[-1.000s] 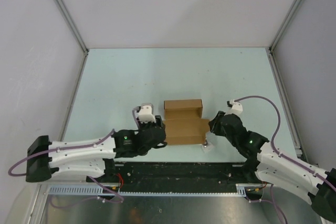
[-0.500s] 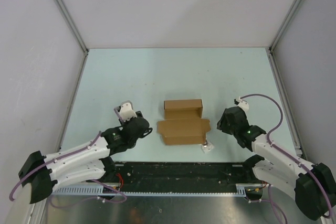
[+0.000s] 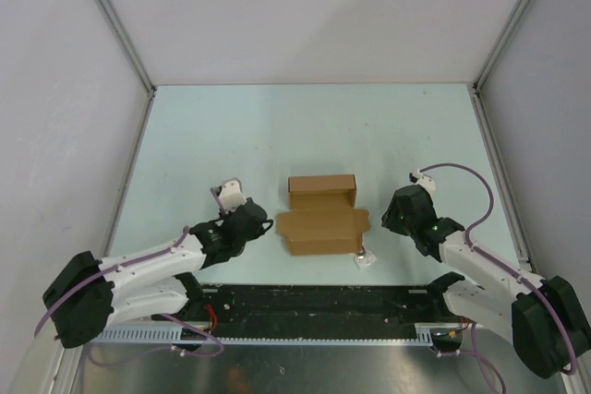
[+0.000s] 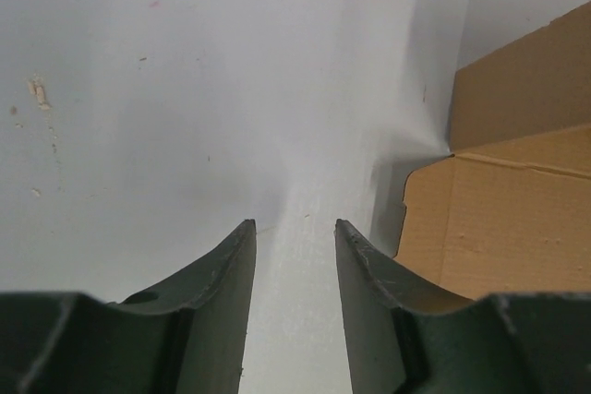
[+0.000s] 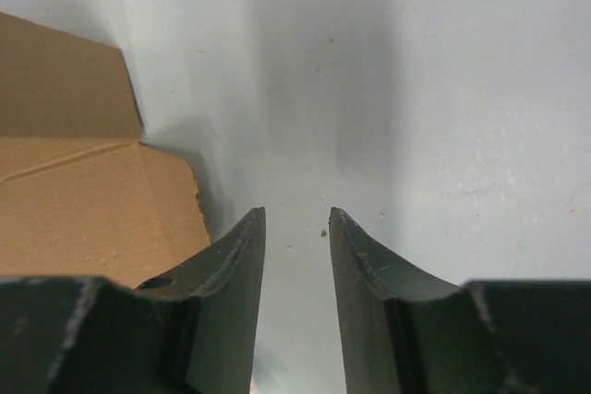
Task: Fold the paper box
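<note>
The table (image 3: 314, 126) under me is a pale blue-green sheet, matte, with faint flecks and scuffs. Near its front middle, between my two arms, lies the one paper box (image 3: 323, 217). It is plain brown cardboard, dull and slightly fibrous. It has a wider near panel with notched corners and a narrower piece behind it, with a straight crease between them.

I have two grippers, each with two dark, curved, smooth fingers. My left gripper (image 4: 291, 228) sits just left of the box and apart from it. Its fingers are partly parted, with only bare table in the gap, and grip nothing. My right gripper (image 5: 295, 214) sits just right of the box, likewise partly parted and empty. One small white square piece (image 3: 366, 258) rests at the box's near right corner.
</note>
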`<state>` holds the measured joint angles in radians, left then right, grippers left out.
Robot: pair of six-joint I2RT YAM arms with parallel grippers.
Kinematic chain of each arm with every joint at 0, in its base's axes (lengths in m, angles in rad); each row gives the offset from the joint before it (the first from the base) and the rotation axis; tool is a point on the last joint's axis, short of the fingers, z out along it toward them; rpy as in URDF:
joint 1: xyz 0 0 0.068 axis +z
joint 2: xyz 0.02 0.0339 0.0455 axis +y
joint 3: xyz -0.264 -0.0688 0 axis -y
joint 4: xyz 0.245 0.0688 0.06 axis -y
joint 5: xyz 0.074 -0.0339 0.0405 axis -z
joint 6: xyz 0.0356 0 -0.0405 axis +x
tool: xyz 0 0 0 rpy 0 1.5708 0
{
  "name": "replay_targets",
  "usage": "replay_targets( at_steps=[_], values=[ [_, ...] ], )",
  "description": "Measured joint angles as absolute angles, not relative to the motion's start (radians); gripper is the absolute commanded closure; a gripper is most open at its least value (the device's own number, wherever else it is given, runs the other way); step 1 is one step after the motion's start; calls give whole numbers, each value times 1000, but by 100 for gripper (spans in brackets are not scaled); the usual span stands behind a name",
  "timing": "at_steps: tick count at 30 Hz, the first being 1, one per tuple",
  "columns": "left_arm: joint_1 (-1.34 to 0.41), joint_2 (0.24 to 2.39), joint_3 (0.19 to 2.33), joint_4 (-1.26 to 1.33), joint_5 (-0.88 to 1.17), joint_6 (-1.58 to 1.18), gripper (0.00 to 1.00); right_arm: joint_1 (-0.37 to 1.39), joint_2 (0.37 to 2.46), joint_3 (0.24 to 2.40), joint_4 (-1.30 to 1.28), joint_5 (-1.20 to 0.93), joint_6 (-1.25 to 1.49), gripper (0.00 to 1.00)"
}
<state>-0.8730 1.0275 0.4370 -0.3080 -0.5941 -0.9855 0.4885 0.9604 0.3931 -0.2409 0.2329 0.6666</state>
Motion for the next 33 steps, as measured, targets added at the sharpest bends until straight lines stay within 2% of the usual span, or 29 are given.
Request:
replay_targets(
  at_steps=[4,9,24,30,33],
  values=[
    [-861,1067,437,-296,-590,-986,56,468,1005,393,-228,222,657,69],
    [-848,1117,437,-294,-574,-984,55,456,1021,393,-215,207,661,69],
    [-826,1165,437,-262,-514,-940,56,454,1150,413,-130,175,706,64],
    [-824,1153,436,-256,-482,-934,59,451,1151,417,-134,171,725,61],
    [-822,1131,425,-253,-455,-938,55,451,1146,419,-149,170,741,58]
  ],
)
